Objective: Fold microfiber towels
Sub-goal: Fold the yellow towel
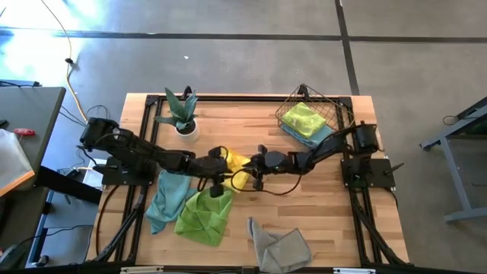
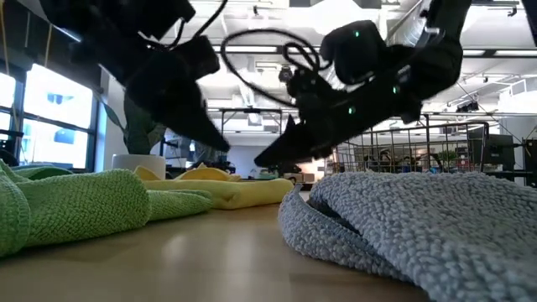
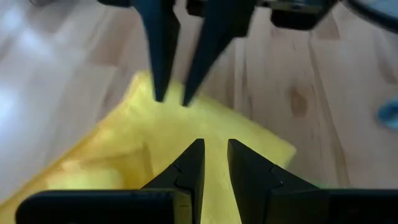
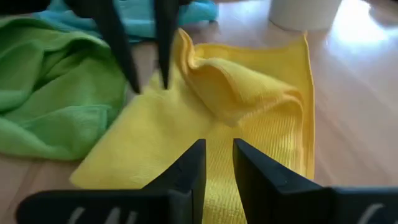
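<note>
From above: both arms meet mid-table over the yellow towel [image 1: 237, 161], left gripper [image 1: 218, 164] and right gripper [image 1: 257, 169] facing each other across it. It lies rumpled between them; a green towel [image 1: 204, 216] and a teal towel [image 1: 169, 196] sit just beside it on the near side, a grey towel [image 1: 280, 245] at the front edge, and more folded cloth in the wire basket [image 1: 335, 116]. The potted plant [image 1: 181, 116] stands behind.

Table level: the two dark gripper noses dip toward the yellow cloth from opposite sides, probably so each can take one end for a fold.

Left wrist: own fingers [image 3: 188, 171] nearly pressed together with a slim gap, hovering above the yellow cloth, pinching nothing I can see; the other gripper's tips point down at the far edge.

Right wrist: fingers [image 4: 186, 171] likewise narrowed, nothing caught between them (cloth lies underneath). The yellow towel runs long from near gripper toward the plant pot [image 4: 303, 12], one side humped into a ridge, so it needs flattening first, I'd judge
</note>
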Controlling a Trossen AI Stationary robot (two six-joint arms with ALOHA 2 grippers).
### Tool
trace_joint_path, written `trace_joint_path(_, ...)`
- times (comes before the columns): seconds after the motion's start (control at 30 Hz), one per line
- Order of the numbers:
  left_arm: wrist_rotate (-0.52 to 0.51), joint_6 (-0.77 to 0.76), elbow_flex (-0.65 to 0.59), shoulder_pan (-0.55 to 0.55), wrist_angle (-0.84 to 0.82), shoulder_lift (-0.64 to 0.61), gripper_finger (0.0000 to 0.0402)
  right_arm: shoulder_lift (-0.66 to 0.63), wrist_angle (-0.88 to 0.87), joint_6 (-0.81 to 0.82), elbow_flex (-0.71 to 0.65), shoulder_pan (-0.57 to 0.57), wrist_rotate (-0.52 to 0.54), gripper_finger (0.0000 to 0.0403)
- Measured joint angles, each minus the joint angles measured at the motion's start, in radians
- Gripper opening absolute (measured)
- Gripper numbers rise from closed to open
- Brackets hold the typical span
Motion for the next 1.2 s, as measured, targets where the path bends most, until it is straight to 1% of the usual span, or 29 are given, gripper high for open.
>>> trace_joint_path(0.1, 0.015, 0.013, -0.001, -0.004, 0.024, 0.033, 0.0062, 0.049, 0.004, 0.020, 0.014, 0.005, 0.016, 0.0059)
trace_joint_path(0.23, 0.019, 0.026, 0.001, -0.005, 0.058, 0.092, 0.0062, 0.096, -0.012, 0.007, 0.044, 0.010, 0.039, 0.0035)
trace_joint_path(0.4, -0.011, 0.026, -0.001, 0.010, 0.055, 0.152, 0.0062, 0.102, -0.071, 0.006, 0.052, 0.008, 0.040, 0.0004)
trace_joint_path(0.5, -0.080, 0.030, 0.000, 0.029, 0.048, 0.164, 0.0062, 0.102, -0.086, 0.016, 0.053, 0.008, 0.041, 0.0004)
trace_joint_path(0.7, -0.326, 0.087, 0.000, 0.076, -0.022, 0.140, 0.0062, 0.101, -0.108, 0.015, 0.054, 0.017, 0.043, 0.0001)
trace_joint_path(0.73, -0.354, 0.094, 0.000, 0.083, -0.029, 0.134, 0.0062, 0.101, -0.110, 0.015, 0.054, 0.019, 0.045, 0.0001)
trace_joint_path(0.83, -0.395, 0.133, -0.001, 0.100, -0.054, 0.109, 0.0062, 0.100, -0.119, 0.014, 0.054, 0.021, 0.046, 0.0001)
trace_joint_path(0.93, -0.482, 0.153, 0.000, 0.116, -0.099, 0.094, 0.0062, 0.100, -0.124, 0.015, 0.055, 0.021, 0.046, 0.0000)
trace_joint_path(1.0, -0.500, 0.127, -0.001, 0.122, -0.146, 0.080, 0.0062, 0.100, -0.125, 0.014, 0.055, 0.021, 0.046, 0.0000)
trace_joint_path(1.13, -0.482, 0.059, 0.000, 0.110, -0.224, 0.036, 0.0062, 0.100, -0.129, 0.014, 0.054, 0.021, 0.045, 0.0000)
trace_joint_path(1.2, -0.511, 0.061, 0.000, 0.091, -0.244, 0.005, 0.0062, 0.100, -0.126, 0.014, 0.054, 0.019, 0.044, 0.0000)
